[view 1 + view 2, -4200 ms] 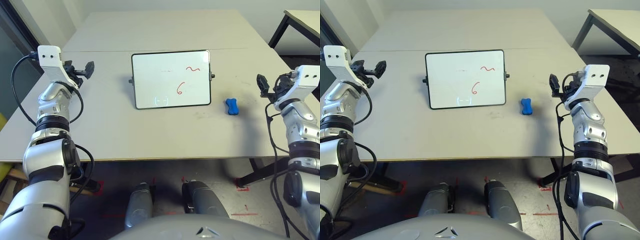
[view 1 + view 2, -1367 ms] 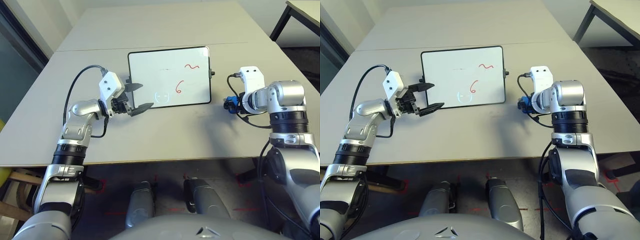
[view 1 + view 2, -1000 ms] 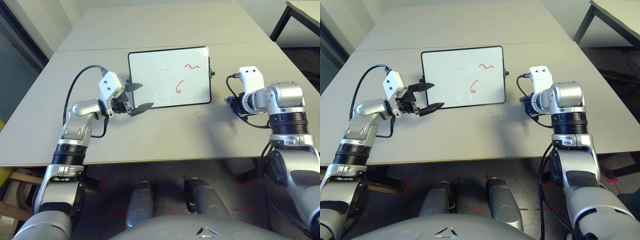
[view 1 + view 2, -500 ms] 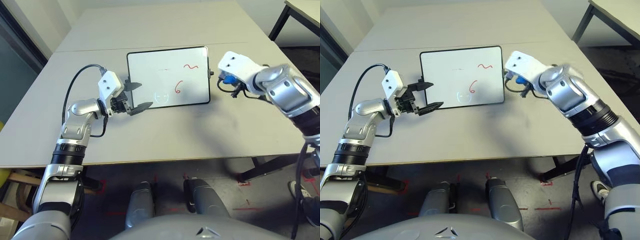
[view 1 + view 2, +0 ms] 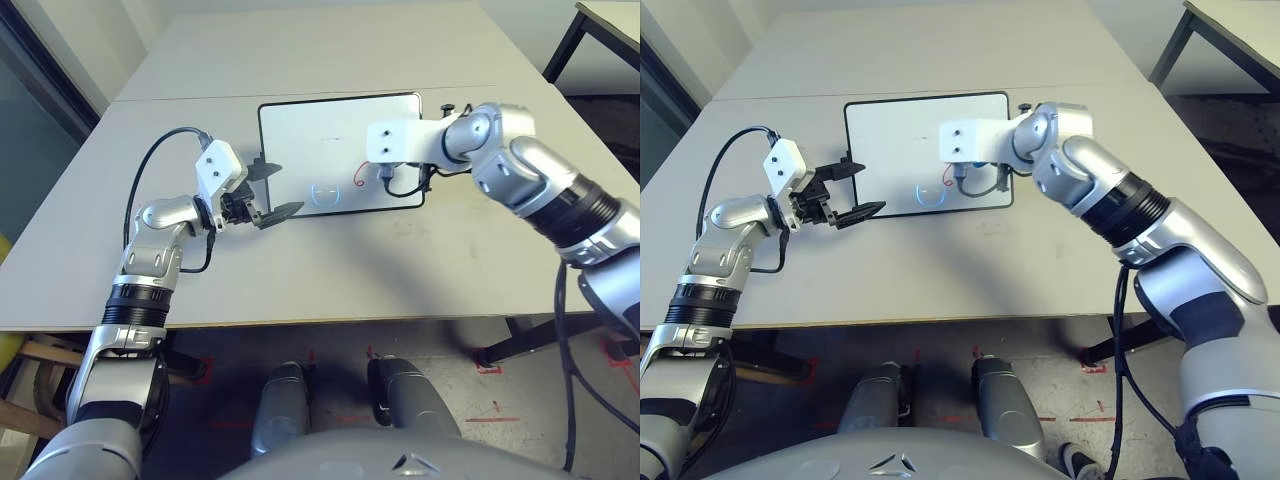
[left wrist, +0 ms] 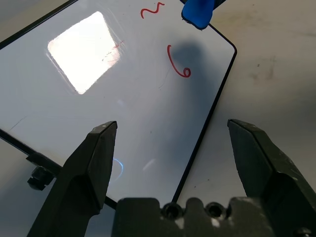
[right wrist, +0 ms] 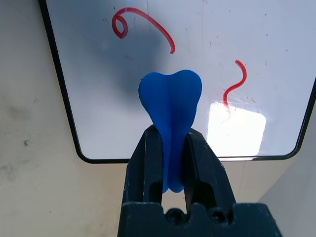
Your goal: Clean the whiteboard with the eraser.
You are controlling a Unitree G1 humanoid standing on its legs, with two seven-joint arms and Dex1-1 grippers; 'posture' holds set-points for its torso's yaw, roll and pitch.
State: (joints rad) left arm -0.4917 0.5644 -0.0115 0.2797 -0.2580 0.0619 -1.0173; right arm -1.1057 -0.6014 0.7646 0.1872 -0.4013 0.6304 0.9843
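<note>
Our right hand (image 7: 170,163) is clamped on the eraser (image 7: 170,106), a bright blue block with a pinched waist, its two black fingers (image 7: 148,163) squeezing the narrow middle so that the rounded lobe juts out ahead of them. We hold it over the whiteboard (image 5: 320,140), which lies flat on the pale counter (image 5: 330,270) near its middle. The board is white with a thin black frame, rounded corners and a small black knob on its side. It carries two red marks: a curl like a figure six (image 7: 140,27) and a short squiggle (image 7: 234,81). From the head camera, our right wrist housing and its cables cover the squiggle and most of the eraser itself; whether the eraser touches the board we cannot tell. Glare from a ceiling light whitens a patch of the board (image 6: 84,52). Our left hand (image 6: 180,163) hangs beside the board's left edge, fingers spread wide apart and gripping nothing, the board's edge lying between them in the wrist view.
</note>
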